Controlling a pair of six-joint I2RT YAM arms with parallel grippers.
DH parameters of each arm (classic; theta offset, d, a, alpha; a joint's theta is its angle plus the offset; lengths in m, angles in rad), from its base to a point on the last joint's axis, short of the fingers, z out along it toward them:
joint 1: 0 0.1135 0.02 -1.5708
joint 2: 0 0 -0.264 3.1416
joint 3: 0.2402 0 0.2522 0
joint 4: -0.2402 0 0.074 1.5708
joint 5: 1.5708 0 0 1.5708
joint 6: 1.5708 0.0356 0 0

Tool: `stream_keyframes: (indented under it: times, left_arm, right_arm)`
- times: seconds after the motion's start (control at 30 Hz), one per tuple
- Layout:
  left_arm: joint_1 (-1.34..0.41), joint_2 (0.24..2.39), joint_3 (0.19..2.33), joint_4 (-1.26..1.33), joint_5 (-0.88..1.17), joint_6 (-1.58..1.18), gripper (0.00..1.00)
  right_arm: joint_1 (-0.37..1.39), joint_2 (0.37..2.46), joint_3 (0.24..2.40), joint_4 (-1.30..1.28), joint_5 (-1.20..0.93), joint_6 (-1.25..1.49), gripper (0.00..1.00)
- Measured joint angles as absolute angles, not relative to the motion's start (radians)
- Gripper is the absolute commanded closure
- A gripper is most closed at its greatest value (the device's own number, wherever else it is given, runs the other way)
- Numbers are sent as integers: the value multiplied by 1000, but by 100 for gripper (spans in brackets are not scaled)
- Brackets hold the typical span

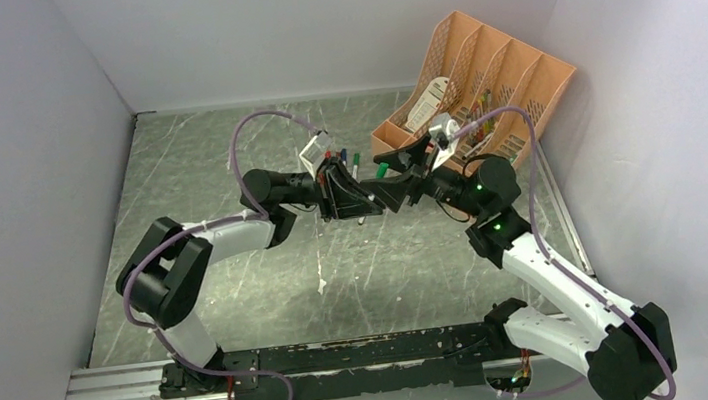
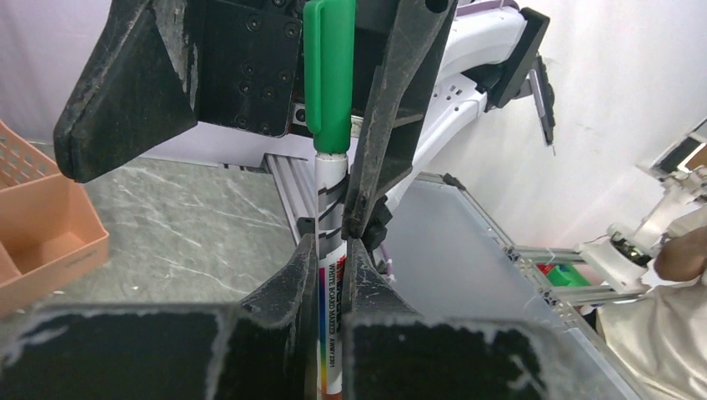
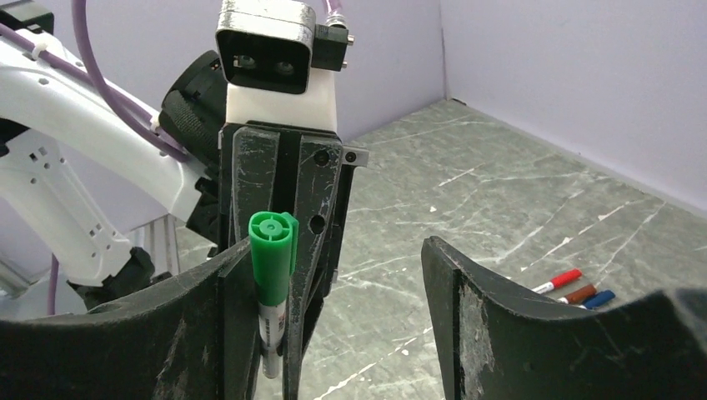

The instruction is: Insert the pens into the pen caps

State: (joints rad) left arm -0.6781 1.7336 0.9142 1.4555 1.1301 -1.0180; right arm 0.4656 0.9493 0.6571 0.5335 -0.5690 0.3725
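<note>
Well, whitish marker barrel (image 2: 330,185) was clamped by left gripper (image 2: 331,260); spread right gripper (image 3: 338,258) was best moved in and closed on green plastic cap (image 2: 328,75).

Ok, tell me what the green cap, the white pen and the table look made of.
Cap: plastic, glossy; smooth moulded clip, soft highlights.
Pen: likely plastic, white and smooth, with printed lettering and a rainbow stripe.
Table: marble-look grey-green surface with white veins, matt; stone or laminate, cannot tell.
</note>
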Motion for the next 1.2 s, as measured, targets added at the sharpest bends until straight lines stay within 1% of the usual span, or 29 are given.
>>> stream_keyframes:
  times: [0.3,0.4,0.6,0.83,1.03,1.2]
  left_arm:
    - [-678,1702,900,1321,1124,-850,93]
    - [-678,1688,899,1246,1106,-781,93]
    - [-678,1610,888,1105,1054,-638,93]
    - [-678,1567,879,1013,1008,-527,93]
    - [-678,1550,855,928,972,-449,93]
    - [-678,1530,847,889,949,-413,93]
  right_arm:
    - [459,994,747,505,-693,387,33]
    - [459,995,752,510,-720,410,37]
    - [459,998,752,510,-721,458,41]
    - [459,1012,752,518,-717,518,48]
    - [459,1012,752,530,-693,545,50]
    - [459,1012,748,546,-672,557,57]
